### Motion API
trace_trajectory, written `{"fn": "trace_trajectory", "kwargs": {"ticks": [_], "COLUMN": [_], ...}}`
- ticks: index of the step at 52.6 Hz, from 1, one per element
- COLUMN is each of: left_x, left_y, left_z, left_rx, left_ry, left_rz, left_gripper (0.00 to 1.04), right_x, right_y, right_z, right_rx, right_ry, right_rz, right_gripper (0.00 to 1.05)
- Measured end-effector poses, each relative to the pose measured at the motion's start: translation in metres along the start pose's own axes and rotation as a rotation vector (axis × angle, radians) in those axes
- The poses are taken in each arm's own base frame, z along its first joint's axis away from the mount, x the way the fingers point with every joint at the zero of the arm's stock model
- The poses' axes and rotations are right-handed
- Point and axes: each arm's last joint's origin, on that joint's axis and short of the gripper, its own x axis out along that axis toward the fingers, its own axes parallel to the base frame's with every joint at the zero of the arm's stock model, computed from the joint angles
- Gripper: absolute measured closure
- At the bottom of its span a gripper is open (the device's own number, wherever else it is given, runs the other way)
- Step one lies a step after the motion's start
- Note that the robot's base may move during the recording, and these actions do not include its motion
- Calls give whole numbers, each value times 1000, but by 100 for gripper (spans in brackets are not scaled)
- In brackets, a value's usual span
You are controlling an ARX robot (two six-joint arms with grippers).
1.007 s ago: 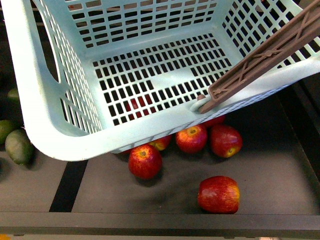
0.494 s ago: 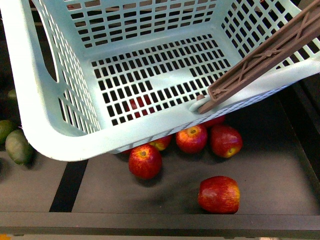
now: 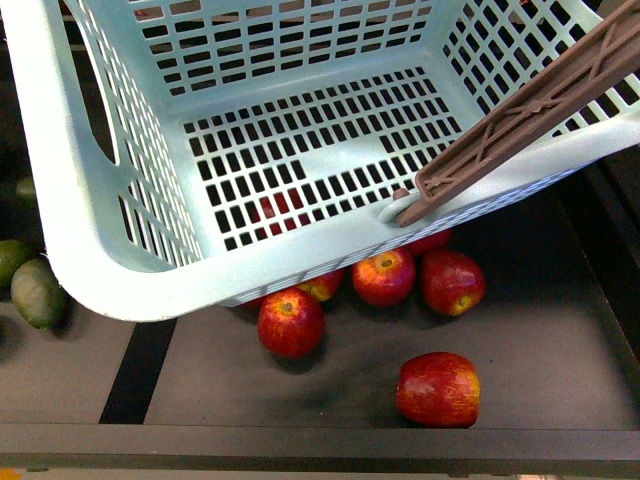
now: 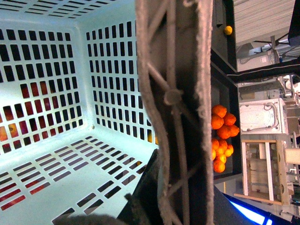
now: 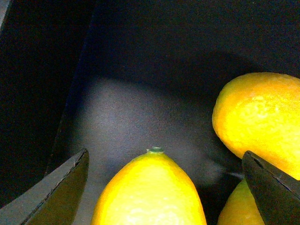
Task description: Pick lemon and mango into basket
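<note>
Spread wide, the right gripper hangs low over a dark tray, one dark finger on either side of the lemon. The lemon lies between the two fingers with its nubbed tip level with the fingertips, and neither finger plainly touches it. Just outside the other finger lies a second, yellow-orange lemon, and the edge of a third shows between that finger and the first.

Of the left gripper only a dark blurred edge shows, close against the brown handle of the basket (whether it is clamped there cannot be told). That handle fills the wrist camera's view, with the basket's teal lattice walls and bare slotted floor just behind it. Beyond the handle a heap of oranges sits in a dark shelf compartment.

From the front, the basket stands tilted over a dark shelf, and its handle slants across one corner. Red apples lie under and just beside it, some showing through the floor slots. Green fruits lie off to its side.
</note>
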Motion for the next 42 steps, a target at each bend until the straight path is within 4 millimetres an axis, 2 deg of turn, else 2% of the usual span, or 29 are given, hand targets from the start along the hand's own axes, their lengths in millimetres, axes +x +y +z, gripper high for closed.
{"fn": "trace_trajectory", "kwargs": {"ticks": [29, 42], "left_x": [0, 0], "left_y": [0, 0], "left_z": [0, 0], "left_rx": [0, 0], "left_ry": [0, 0], "left_rz": [0, 0], "left_gripper": [99, 99], "right_x": [-2, -2], "right_y": [6, 8], "right_z": [-9, -13], "right_rx": [-122, -125], "right_ry": [44, 71], "right_rz": [44, 48], "right_gripper": [9, 38]}}
